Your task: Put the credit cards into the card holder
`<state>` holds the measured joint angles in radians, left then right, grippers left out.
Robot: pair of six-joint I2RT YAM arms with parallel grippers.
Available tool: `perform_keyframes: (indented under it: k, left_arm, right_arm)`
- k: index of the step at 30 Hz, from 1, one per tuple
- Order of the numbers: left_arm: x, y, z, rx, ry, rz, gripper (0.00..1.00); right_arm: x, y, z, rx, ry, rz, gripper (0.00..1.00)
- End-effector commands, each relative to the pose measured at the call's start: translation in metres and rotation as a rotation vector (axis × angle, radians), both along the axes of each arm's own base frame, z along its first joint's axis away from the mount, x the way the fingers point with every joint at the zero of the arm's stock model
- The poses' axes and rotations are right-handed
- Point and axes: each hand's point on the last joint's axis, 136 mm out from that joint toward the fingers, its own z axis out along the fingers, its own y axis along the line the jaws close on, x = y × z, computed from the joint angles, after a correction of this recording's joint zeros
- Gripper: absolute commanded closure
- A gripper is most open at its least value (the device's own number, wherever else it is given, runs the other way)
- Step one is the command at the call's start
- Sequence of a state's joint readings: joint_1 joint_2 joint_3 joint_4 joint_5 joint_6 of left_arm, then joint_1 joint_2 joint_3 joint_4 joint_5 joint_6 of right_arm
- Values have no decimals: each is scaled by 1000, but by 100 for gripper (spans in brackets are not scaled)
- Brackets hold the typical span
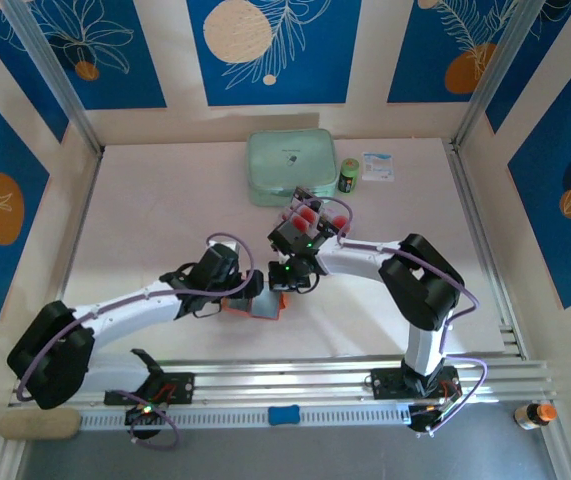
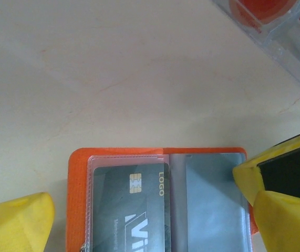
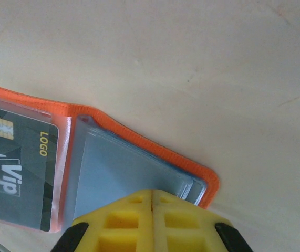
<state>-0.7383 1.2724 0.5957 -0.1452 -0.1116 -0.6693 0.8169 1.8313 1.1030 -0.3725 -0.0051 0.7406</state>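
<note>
**Entry: card holder (image 2: 78, 178), lying open on the table (image 2: 113, 68) between my two grippers; a credit card already in it.**
My left gripper (image 2: 142, 197) stood wide open and empty, with one finger off the holder's left edge and the other at or just over its right edge. My right gripper (image 3: 152, 197) was closed tight, tips on the stack of clear sleeves (image 3: 123, 168), with nothing visibly pinched. A dark card (image 2: 131, 205) filled the left sleeve. Risks, as I judged them: the thin sleeves could slip from under my closed tips and flip over, and the holder could skid if my left finger nudged it. Room: bare table lay beyond the far edge, but the clear tray (image 2: 281, 39) holding red discs crowded the far right.
</note>
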Motion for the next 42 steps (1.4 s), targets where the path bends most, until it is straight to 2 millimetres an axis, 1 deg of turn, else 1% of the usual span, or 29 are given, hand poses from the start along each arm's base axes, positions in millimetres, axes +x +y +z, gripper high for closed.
perform_keyframes:
  k: [1,4,7,12,19,22,27,29,32,34,39,42]
  left_arm:
    - [1,-6,-4,24,-5,-43,3]
    - [-3,-3,-18,44,17,-45,3]
    - [-5,-1,-25,48,24,-41,3]
    - [-7,1,-34,60,37,-43,3]
    - [-10,7,-46,92,52,-40,4]
    - [-11,10,-51,101,56,-34,8]
    - [-15,12,-58,100,66,-34,15]
    - [-16,12,-60,101,70,-35,16]
    - [-16,13,-61,102,73,-31,16]
    - [-16,13,-61,104,70,-30,16]
    - [-15,13,-63,106,73,-29,16]
    - [-16,14,-64,108,76,-29,16]
  right_arm:
    - [-3,0,-12,0,40,10,100]
    - [-3,6,-12,26,57,17,100]
    - [-3,11,-14,48,78,21,100]
    - [-4,17,-15,75,104,19,100]
    - [-2,19,-13,98,116,6,100]
    - [-1,18,-11,102,113,4,100]
    - [2,16,2,113,87,-6,100]
    - [3,15,7,116,76,-14,100]
    - [2,12,13,119,62,-25,96]
    - [1,10,14,115,59,-33,91]
    - [-4,5,8,100,63,-49,79]
    - [-7,3,4,96,70,-52,78]
